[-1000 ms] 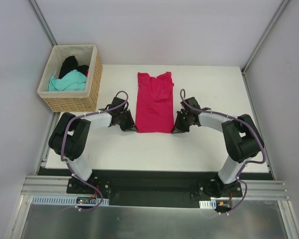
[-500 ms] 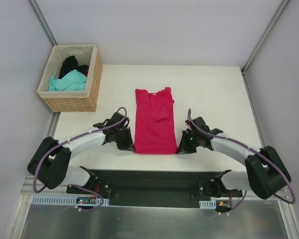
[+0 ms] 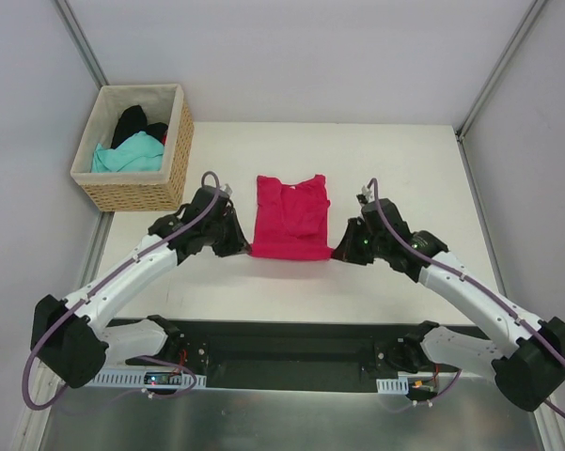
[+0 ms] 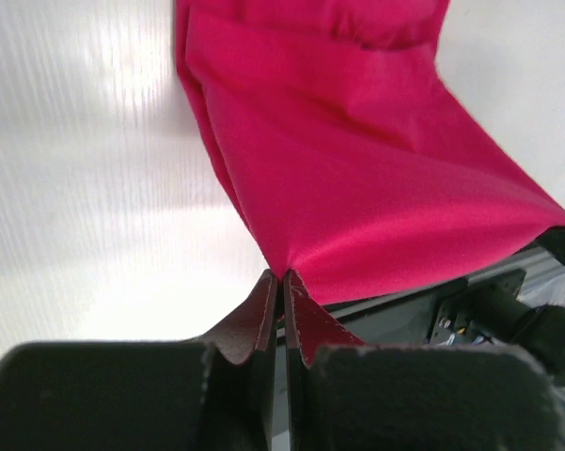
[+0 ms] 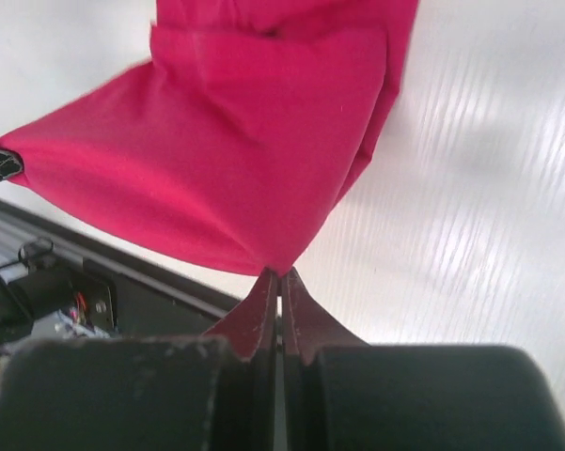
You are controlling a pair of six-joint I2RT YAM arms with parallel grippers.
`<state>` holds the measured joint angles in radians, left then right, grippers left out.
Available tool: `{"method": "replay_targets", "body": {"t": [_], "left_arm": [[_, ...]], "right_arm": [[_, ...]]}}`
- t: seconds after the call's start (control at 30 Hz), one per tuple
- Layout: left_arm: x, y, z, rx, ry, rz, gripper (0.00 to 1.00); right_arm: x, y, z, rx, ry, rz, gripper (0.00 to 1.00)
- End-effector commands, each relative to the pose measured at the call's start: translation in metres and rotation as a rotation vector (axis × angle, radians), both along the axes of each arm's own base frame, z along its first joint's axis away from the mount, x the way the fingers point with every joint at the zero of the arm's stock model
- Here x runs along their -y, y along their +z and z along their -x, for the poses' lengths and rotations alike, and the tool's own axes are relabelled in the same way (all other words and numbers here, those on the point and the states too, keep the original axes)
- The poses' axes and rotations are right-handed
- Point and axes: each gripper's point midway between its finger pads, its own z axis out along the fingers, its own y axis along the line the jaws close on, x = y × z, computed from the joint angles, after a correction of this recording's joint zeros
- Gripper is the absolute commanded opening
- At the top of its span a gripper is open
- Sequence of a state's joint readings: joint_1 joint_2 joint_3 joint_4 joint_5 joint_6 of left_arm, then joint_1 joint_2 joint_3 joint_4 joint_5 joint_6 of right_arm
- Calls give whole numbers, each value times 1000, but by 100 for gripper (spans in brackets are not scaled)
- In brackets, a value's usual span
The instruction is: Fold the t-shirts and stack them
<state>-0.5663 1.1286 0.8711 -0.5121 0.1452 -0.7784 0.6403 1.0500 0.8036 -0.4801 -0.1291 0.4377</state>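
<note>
I am holding the near hem of the pink shirt [image 3: 290, 221] up by its two corners. My left gripper [image 4: 282, 277] is pinched shut on the left corner. My right gripper [image 5: 279, 274] is pinched shut on the right corner. The cloth is pulling tight between them, up off the desk [image 3: 404, 169].

A second ago the shirt was lying long and flat. Half a second ago I was dragging the hem back toward me. Now I am lifting the hem and carrying it away from me, toward the neck. From above the shirt is looking much shorter than before.

I think this means the fold in half is under way. It is not done, because the hem is not lying down yet.

The neck end is resting on the middle of the desk. Far off at the left corner, the basket [image 3: 136, 195] is holding the teal shirt [image 3: 127, 155] and the black shirt [image 3: 130, 122]. Those two are waiting their turn, so no stack is started.
</note>
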Motion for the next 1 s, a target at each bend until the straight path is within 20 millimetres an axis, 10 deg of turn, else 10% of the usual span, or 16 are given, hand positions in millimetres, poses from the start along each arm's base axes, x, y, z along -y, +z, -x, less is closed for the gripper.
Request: {"method": "replay_targets", "body": {"t": [0.0,0.4,0.97], "left_arm": [[-21,12,-39,67,76,-118,0],[-3,46,-140,223,80,-128,0],[0,8,-226,225,117,-168,0]], "right_arm": [[21,28,-38,146,-90,136,0],[8,42,-137,207,-64,116,0],[-11,9,-215,135,-13,75,0]]}}
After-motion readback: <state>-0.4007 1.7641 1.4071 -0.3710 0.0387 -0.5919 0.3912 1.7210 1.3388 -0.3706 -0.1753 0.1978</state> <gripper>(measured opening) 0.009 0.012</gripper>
